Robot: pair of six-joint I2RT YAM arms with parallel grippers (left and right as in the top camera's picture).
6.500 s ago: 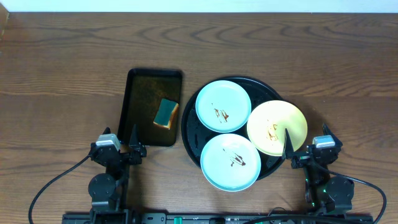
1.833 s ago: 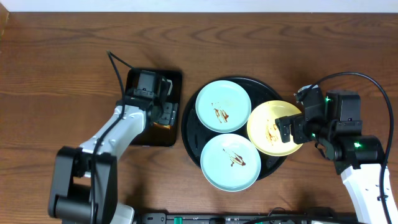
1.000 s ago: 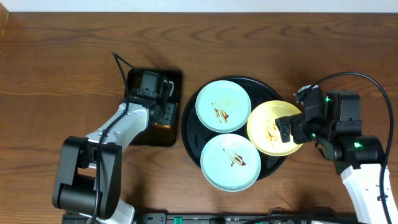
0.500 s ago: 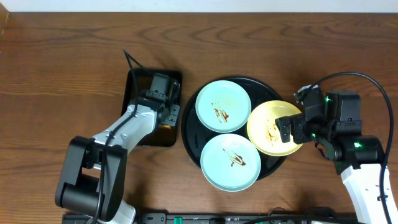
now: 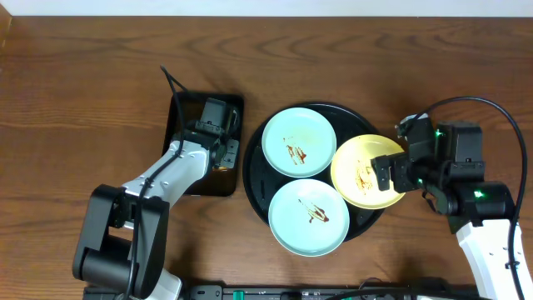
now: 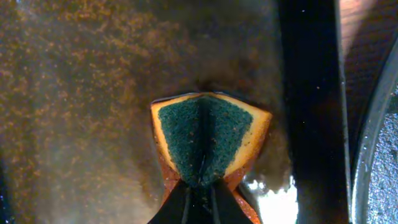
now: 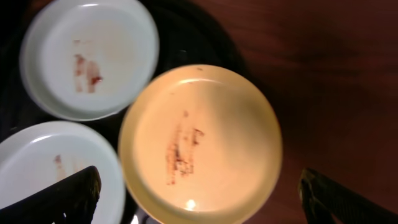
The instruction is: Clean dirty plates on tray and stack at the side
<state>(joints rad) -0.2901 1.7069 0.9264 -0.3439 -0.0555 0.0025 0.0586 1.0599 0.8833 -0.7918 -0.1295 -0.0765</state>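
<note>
We see the large round black tray (image 5: pixel 256 179) bearing two smeared mint-blue plates (image 5: pixel 299 143) (image 5: pixel 309 218) and a pale yellow plate (image 5: pixel 356 167) beneath our splayed right gripper (image 7: pixel 199 179). Over the smaller black rectangular tray (image 5: pixel 187 133), our left gripper (image 6: pixel 199 186) pinches the green-and-yellow sponge (image 6: pixel 208 140).

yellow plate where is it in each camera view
Overhead: yellow plate sits right of centre, on the right side of the round black tray.
Left wrist: not in it; only the sponge pinched in the left tool.
Right wrist: fills the middle.
Shared landmark: the blue plate next to its upper left, also top left in the right wrist view.
</note>
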